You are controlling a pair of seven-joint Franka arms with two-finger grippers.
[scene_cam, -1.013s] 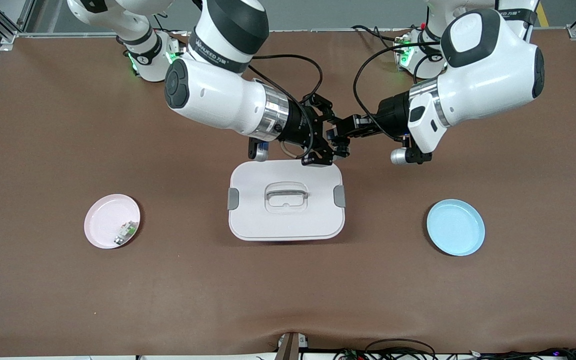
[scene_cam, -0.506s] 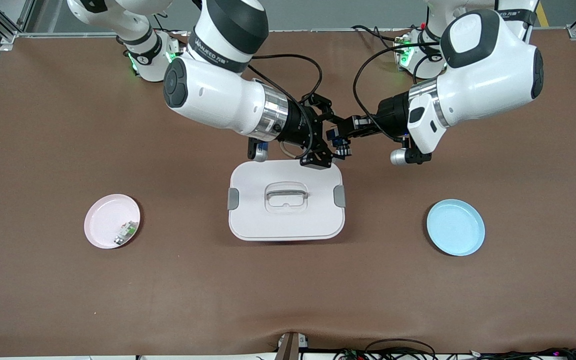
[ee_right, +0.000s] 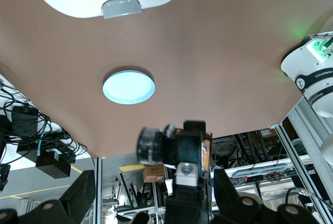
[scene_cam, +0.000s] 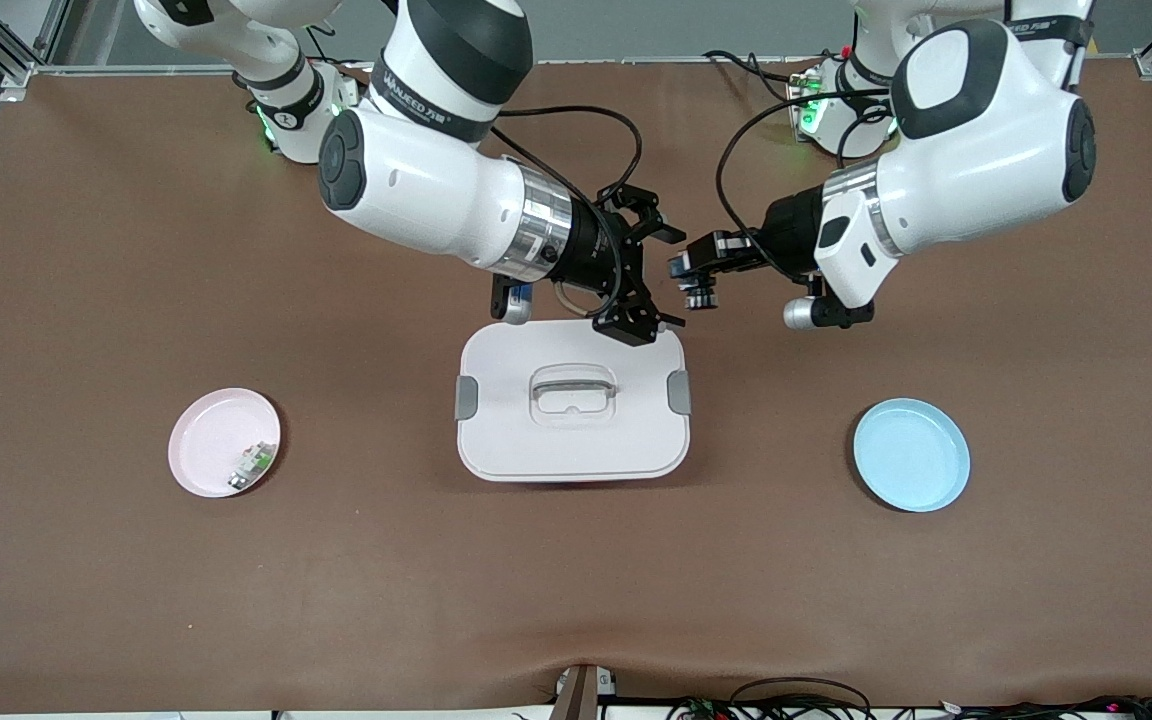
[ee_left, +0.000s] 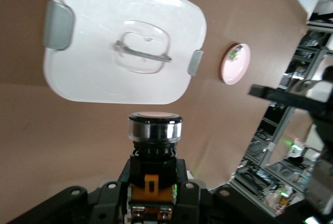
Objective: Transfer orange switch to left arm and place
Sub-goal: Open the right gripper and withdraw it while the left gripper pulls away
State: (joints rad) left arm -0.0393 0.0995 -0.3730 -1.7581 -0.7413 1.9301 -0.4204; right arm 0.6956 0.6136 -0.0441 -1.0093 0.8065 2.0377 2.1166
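Observation:
The orange switch (ee_left: 155, 126) is a black cylinder with a metal ring and a pale orange face. My left gripper (ee_left: 155, 195) is shut on its body. In the front view the left gripper (scene_cam: 688, 272) holds the switch (scene_cam: 700, 294) in the air, over the table beside the corner of the white box (scene_cam: 572, 440). My right gripper (scene_cam: 654, 278) is open and empty over the box's edge nearest the robot bases, a small gap from the switch. In the right wrist view its wide-open fingers (ee_right: 78, 195) flank the held switch (ee_right: 153, 141).
A pink plate (scene_cam: 211, 445) with a small green-and-white part (scene_cam: 254, 462) lies toward the right arm's end. A blue plate (scene_cam: 911, 455) lies toward the left arm's end and shows in the right wrist view (ee_right: 128, 86). Black cables hang between the two wrists.
The two grippers were meshed together around the switch. The left gripper has drawn back toward its own end with the switch, and the right gripper has pulled away, open.

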